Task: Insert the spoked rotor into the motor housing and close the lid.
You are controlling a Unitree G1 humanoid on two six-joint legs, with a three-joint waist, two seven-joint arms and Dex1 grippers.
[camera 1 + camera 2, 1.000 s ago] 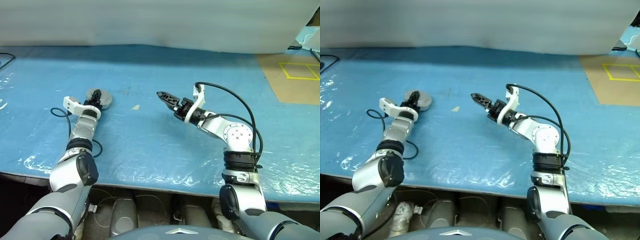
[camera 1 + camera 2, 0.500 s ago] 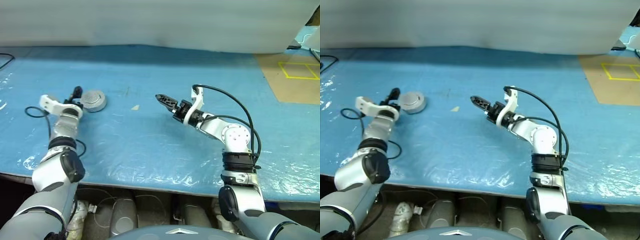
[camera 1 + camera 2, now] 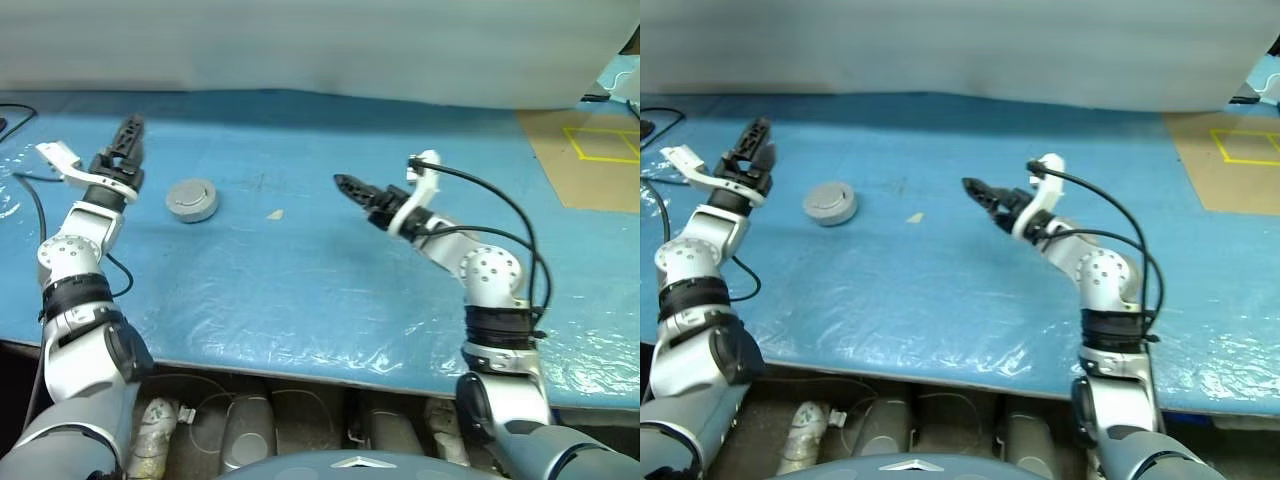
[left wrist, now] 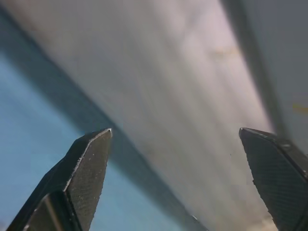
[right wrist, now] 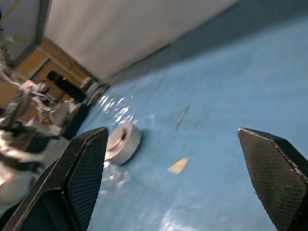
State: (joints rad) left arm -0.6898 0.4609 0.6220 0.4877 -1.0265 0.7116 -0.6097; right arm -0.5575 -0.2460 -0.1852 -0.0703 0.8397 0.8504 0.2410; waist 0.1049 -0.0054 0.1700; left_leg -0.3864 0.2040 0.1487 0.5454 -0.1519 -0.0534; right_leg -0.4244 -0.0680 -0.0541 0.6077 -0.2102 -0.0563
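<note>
The lid (image 3: 192, 199) lies flat at the left of the blue table (image 3: 300, 290), smooth face up with a raised centre circle, as the top of a low round grey stack. It also shows in the right wrist view as the lid (image 5: 122, 142). The spoked rotor and the motor housing are hidden. My left gripper (image 3: 131, 124) is raised above the table, to the left of and beyond the lid, apart from it and pointing upward. Its fingers (image 4: 86, 163) stand wide open and empty. My right gripper (image 3: 342, 182) hovers open over the table's middle, pointing left toward the lid.
A small tan scrap (image 3: 273, 213) lies on the blue sheet between lid and right gripper. A brown board with a yellow square (image 3: 590, 150) lies at the far right. A pale wall (image 3: 300, 40) closes the back. A black cable (image 3: 15, 185) trails at the left edge.
My left gripper has opened and let go of the lid, then risen and swung left away from it. The right gripper shifted a little to the right and rolled. The lid stayed put.
</note>
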